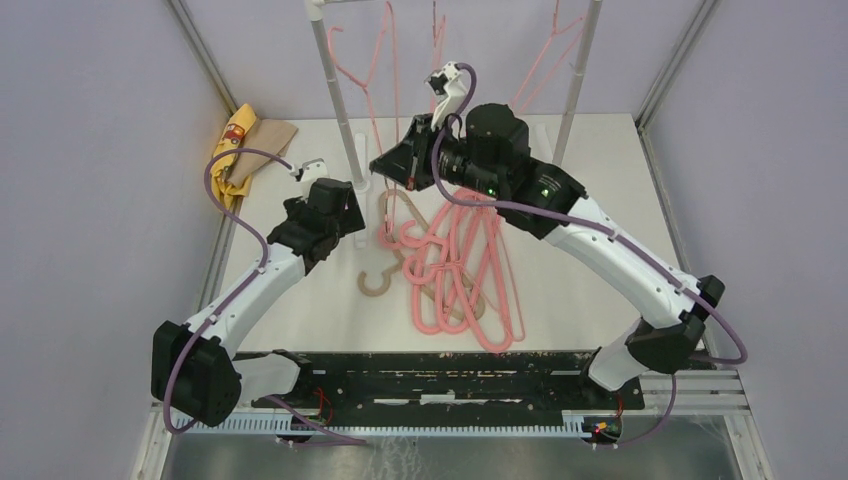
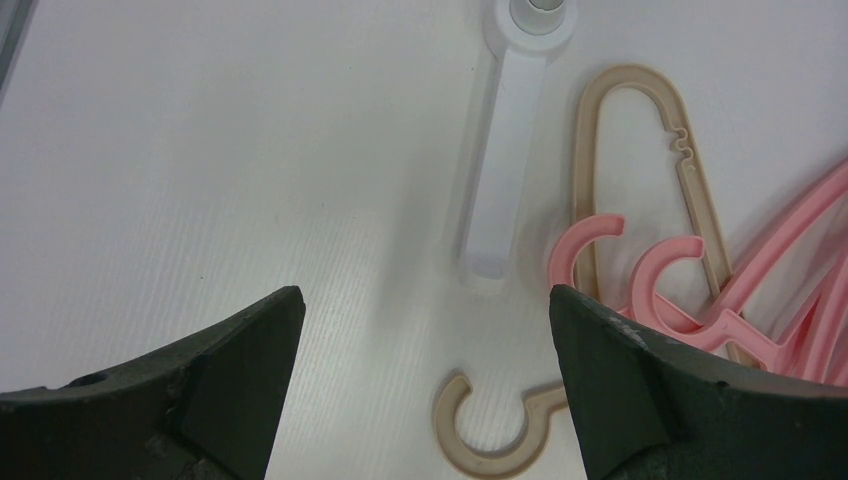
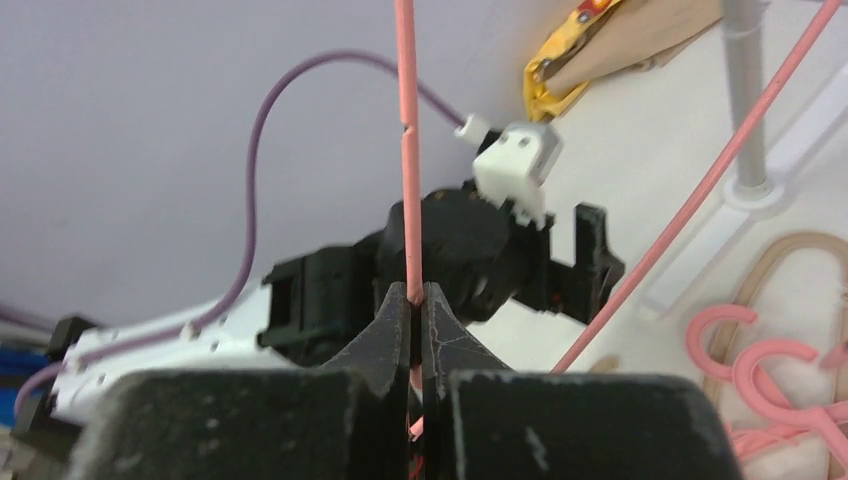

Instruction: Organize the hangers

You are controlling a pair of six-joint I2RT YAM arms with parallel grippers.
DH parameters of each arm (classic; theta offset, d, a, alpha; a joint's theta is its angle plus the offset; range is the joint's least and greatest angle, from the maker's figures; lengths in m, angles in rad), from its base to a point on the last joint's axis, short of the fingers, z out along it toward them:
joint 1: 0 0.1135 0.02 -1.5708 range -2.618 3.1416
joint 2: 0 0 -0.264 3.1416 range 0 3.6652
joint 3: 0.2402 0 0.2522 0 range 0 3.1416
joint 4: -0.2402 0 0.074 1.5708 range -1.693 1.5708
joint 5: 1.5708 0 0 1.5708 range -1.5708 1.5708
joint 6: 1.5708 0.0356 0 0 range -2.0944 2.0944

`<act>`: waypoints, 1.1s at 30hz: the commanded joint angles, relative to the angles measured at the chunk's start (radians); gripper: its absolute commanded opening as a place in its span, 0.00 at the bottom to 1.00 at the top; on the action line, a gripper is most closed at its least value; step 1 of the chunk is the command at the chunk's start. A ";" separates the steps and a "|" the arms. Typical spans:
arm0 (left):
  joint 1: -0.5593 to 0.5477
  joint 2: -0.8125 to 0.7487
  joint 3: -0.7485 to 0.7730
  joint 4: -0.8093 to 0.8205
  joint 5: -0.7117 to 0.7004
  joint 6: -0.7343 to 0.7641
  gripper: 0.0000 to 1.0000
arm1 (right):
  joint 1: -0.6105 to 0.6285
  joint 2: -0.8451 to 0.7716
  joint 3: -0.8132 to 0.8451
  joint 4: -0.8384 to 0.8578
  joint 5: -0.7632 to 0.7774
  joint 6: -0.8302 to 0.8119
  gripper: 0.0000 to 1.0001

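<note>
Right fingers: my right gripper (image 3: 415, 305) is clenched on a thin pink wire hanger (image 3: 405, 150), and the wire rises straight up from between the two pads.
Left fingers: my left gripper (image 2: 425, 300) is spread wide with nothing grasped, hovering over the white table (image 2: 200, 150).
Tan hanger: a tan-beige plastic hanger (image 2: 625, 75) lies flat on the table. Its hook sits within the gap between my left fingers, nearer the finger on the right of the wrist view, and its loop runs on ahead of that fingertip.
Pink heap: a pile of thick pink tubular hangers (image 2: 690, 290) overlaps the tan one, just beside and partly hidden by that same finger.
Rack: a white rack foot (image 2: 505, 150) lies straight ahead of the left gap.
Cloth: a crumpled yellow-and-tan cloth (image 3: 570, 50) lies well beyond my right fingers, by the wall.
</note>
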 commanded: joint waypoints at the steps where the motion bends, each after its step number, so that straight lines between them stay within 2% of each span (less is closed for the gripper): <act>1: 0.003 -0.026 0.024 0.025 -0.014 -0.010 0.99 | -0.089 0.092 0.074 0.090 0.042 0.094 0.01; 6: 0.004 -0.039 0.017 0.024 -0.020 0.004 0.99 | -0.181 0.189 0.123 0.172 -0.042 0.176 0.01; 14: 0.004 -0.031 0.022 0.029 -0.023 0.014 0.99 | -0.229 0.265 0.266 0.194 -0.106 0.134 0.01; 33: 0.002 -0.019 -0.003 0.035 -0.023 0.011 0.99 | -0.243 0.241 0.190 0.268 -0.215 0.205 0.01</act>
